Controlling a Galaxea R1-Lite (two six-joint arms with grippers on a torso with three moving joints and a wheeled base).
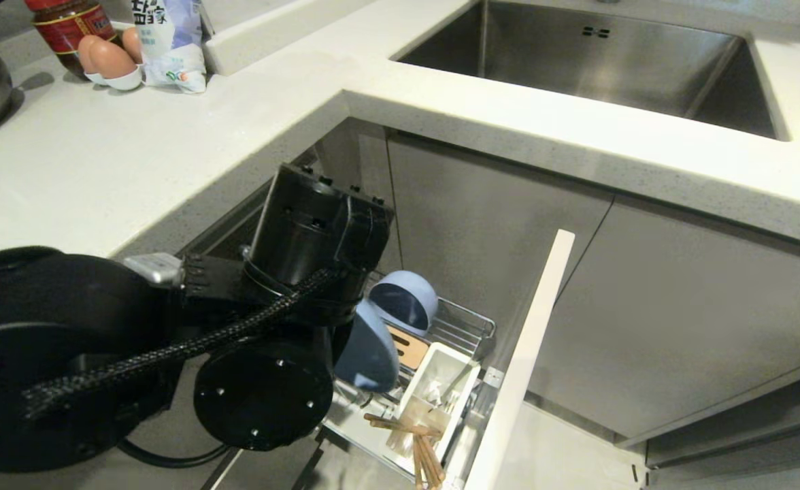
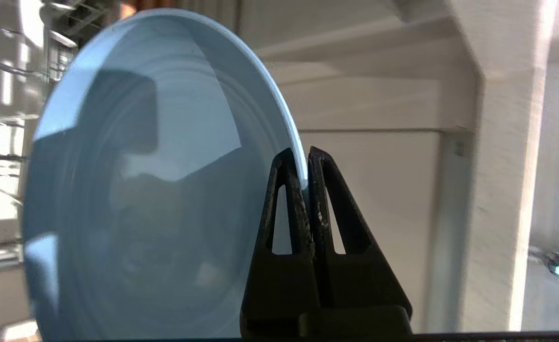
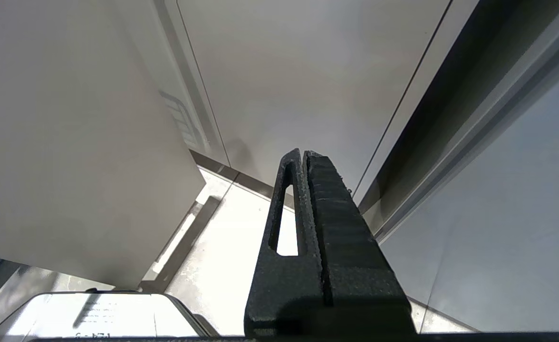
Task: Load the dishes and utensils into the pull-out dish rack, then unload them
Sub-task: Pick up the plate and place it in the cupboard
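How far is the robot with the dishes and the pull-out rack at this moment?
Done: the bowl stands on edge in the pull-out dish rack, and chopsticks are at the white caddy. In hand: the left gripper is shut on the rim of the plate, which it holds upright at the rack. Whether this is loading or unloading, I cannot tell. The right gripper is shut and idle beside the cabinets.

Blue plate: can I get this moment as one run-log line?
left gripper: shut on plate rim | plate: on edge over rack | bowl: in rack | right gripper: shut, idle

Home kitchen, steel sink [image 1: 618, 61], countertop [image 1: 169, 156], eggs [image 1: 104, 58]
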